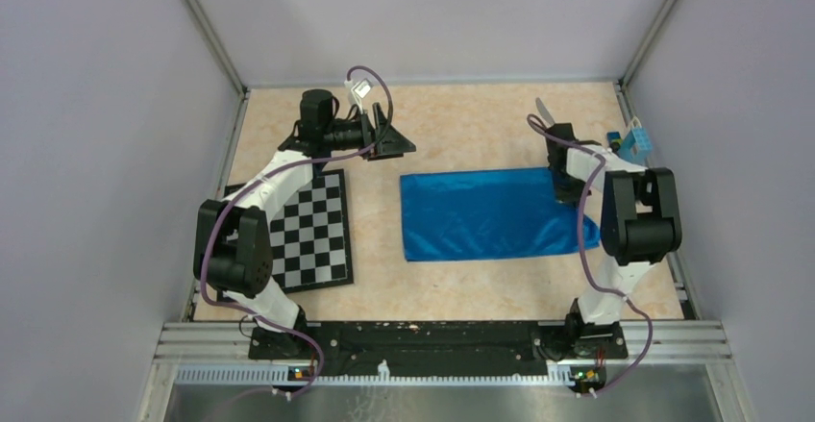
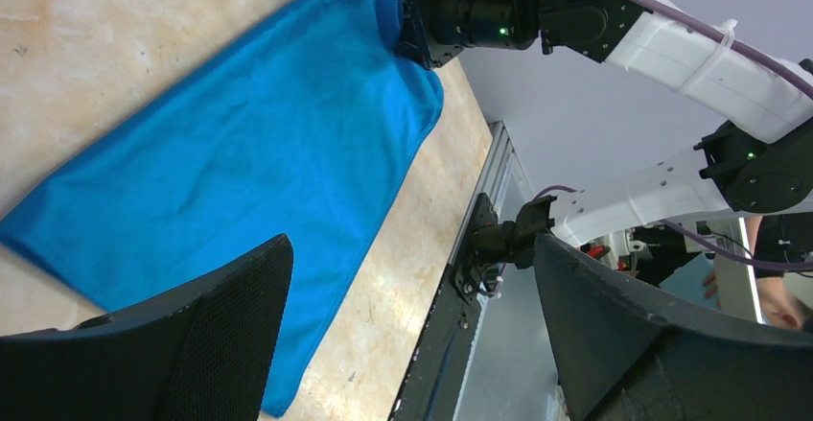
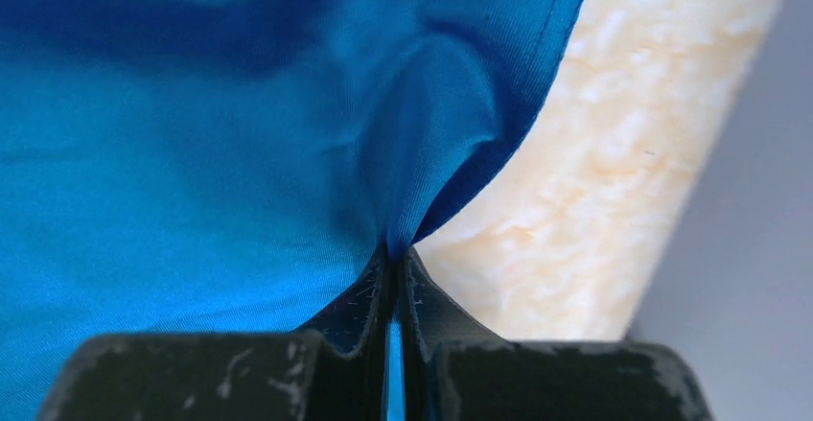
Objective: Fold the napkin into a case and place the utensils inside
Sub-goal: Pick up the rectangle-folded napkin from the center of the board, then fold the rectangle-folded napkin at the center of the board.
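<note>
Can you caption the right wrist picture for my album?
Right gripper pinches the edge of the shiny blue cloth napkin on the marbled beige table.

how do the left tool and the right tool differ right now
The left tool stands wide open; the right tool is shut. The left tool holds nothing, clear of the napkin; the right tool pinches the napkin's right end. Both are black.

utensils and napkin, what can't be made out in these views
Top view: utensils, only a grey blade-like tip shows behind the right arm; no black one seen.
Top view: that arm hides the napkin edge that the right gripper pinches.
Left wrist view: left gripper finger covers some napkin edge.
</note>
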Robot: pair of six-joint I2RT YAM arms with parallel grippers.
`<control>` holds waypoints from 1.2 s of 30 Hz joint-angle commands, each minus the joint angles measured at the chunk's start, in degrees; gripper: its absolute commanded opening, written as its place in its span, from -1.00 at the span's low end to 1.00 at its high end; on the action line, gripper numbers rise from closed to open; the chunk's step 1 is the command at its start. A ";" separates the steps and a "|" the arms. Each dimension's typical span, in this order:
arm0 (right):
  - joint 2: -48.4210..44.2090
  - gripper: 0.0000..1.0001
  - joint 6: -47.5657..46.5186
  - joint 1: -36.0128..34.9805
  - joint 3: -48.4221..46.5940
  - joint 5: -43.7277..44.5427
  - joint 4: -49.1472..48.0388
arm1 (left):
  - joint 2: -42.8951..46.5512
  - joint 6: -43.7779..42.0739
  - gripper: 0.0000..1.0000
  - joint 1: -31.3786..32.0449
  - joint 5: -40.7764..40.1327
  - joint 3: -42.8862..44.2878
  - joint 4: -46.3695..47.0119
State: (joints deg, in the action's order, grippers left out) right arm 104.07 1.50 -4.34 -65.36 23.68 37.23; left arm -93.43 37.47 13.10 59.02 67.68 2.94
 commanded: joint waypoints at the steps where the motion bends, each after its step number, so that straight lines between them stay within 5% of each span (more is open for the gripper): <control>1: -5.97 -1.00 -6.24 0.30 1.07 11.29 -4.33 | 0.89 -0.81 0.98 -0.36 0.09 0.70 1.76; 9: -8.80 -1.00 -3.95 -6.45 -3.00 -0.14 1.77 | 1.98 -1.74 0.97 -1.15 -2.05 0.52 0.47; 21: 0.83 -1.00 9.73 -26.00 -15.11 -22.90 6.25 | 2.65 -1.44 0.97 -4.78 -1.98 0.30 0.66; 36: 9.83 -1.00 15.66 -35.01 -23.34 -31.24 5.27 | 2.43 -1.47 0.97 -6.22 -1.96 0.35 0.56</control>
State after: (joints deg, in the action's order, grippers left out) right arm 114.08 14.83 -38.87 -84.88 -5.28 42.61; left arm -93.36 37.06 7.62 56.51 67.68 2.28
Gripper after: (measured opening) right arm 0.010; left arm 0.987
